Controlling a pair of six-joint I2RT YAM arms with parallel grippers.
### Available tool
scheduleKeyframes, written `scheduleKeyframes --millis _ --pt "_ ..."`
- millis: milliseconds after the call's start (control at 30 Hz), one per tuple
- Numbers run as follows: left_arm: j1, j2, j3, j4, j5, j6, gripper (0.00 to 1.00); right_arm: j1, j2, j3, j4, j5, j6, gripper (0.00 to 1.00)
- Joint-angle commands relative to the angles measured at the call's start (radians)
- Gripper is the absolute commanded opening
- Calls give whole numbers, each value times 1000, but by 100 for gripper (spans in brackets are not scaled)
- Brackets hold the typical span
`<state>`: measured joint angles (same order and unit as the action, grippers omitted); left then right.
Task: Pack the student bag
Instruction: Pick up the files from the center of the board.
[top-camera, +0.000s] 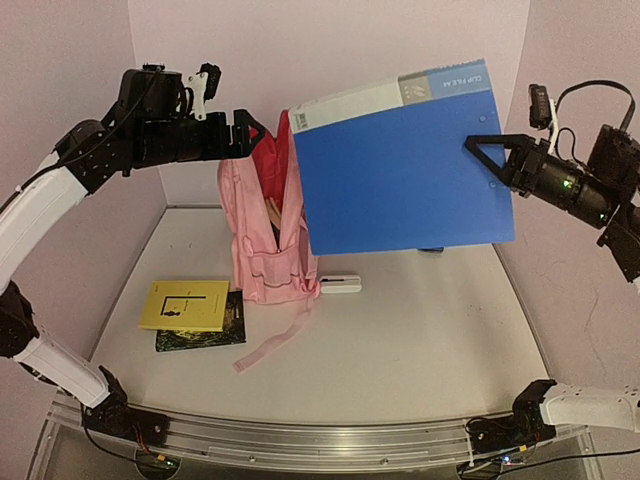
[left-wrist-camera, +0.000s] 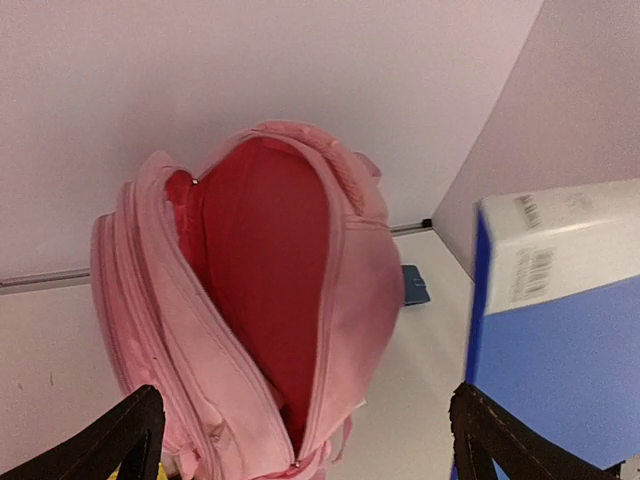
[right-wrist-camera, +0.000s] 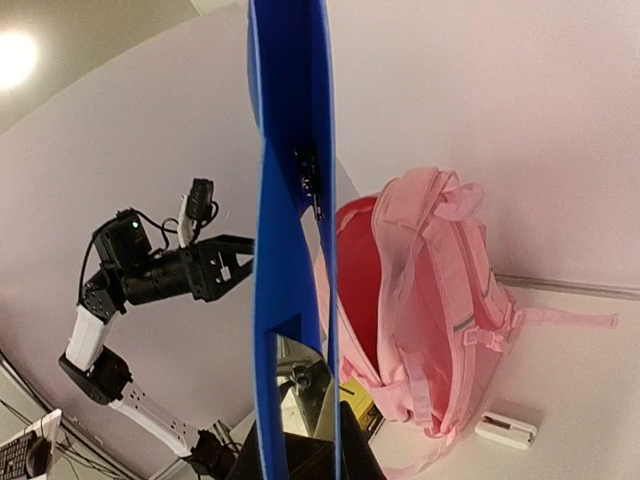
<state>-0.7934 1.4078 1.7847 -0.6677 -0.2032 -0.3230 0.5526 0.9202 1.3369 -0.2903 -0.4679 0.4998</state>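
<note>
The pink student bag (top-camera: 265, 235) stands upright on the table with its main zip open and its red lining showing. It also shows in the left wrist view (left-wrist-camera: 260, 300) and the right wrist view (right-wrist-camera: 440, 300). My left gripper (top-camera: 252, 133) is level with the bag's top, just left of it. It is open (left-wrist-camera: 305, 440), its fingers (left-wrist-camera: 130, 435) spread wide, and the bag's mouth lies beyond them. My right gripper (top-camera: 490, 148) is shut on the right edge of a large blue clip file (top-camera: 400, 175). It holds the file upright in the air, just right of the bag's mouth (right-wrist-camera: 290, 200).
A yellow book (top-camera: 185, 303) lies on a black book (top-camera: 205, 335) at the front left. A small white box (top-camera: 340, 284) lies right of the bag's foot. A dark blue object (left-wrist-camera: 413, 285) lies behind the file. Walls close in at the back and on both sides.
</note>
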Motion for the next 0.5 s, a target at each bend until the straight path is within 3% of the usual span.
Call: scheduleKeyframes --millis 0,200,467 --pt "75 79 55 -97 -131 -32 100 2 -7 19 277 125 94 0" --pt "178 150 59 -112 -56 -68 100 1 40 23 408 185 155 0" --pt "222 200 39 -72 15 -71 100 35 155 89 439 262 149 0"
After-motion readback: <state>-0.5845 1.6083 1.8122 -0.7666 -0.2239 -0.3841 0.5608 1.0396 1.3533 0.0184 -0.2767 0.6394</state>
